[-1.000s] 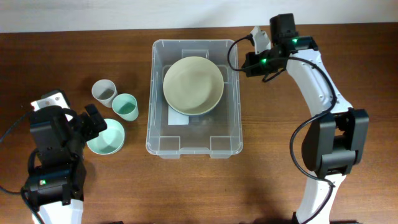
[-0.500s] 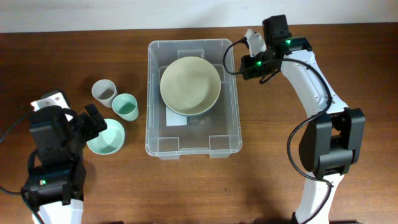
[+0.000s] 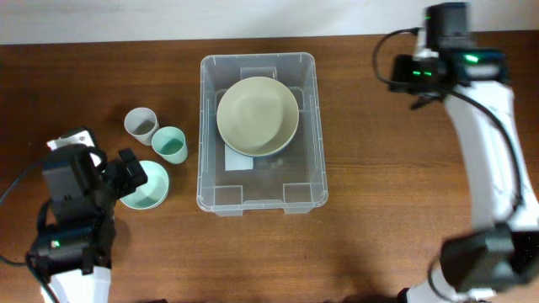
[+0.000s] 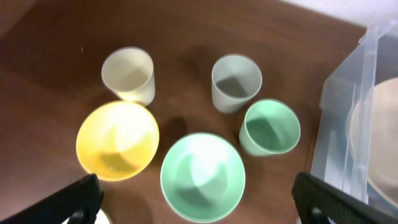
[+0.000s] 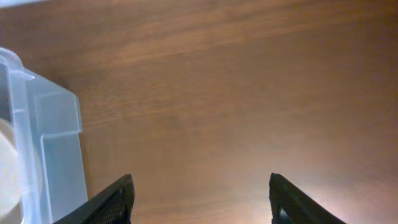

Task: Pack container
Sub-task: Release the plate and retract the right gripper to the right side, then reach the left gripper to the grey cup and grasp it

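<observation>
- Dark wood surface [image 3: 379, 185] fills all my views, with a pale strip of wall along the top of the overhead shot.
- The container [image 3: 261, 198] sits mid-surface, upright and open. A pale bowl [image 3: 257, 116] lies inside toward its far end, covering most of the white label [image 3: 238, 160] on the base.
- My left wrist camera shows the left fingers [image 4: 78, 202] only as dark tips in the bottom corners, spread wide and holding nothing.
- Ahead of them stand a mint bowl [image 4: 202, 177], yellow bowl [image 4: 117, 148], cream cup [image 4: 127, 74], grey cup [image 4: 235, 82] and green cup [image 4: 269, 127]; the container is cut off at that frame's right edge.
- Overhead, the left arm [image 3: 76, 210] hides the yellow bowl and cream cup and overlaps the mint bowl's rim.
- The right fingers [image 5: 115, 202] are also wide apart over bare wood, gripping nothing, with just one container corner at the left edge.
- Overhead, I cannot make them out beneath the right arm [image 3: 484, 126].
</observation>
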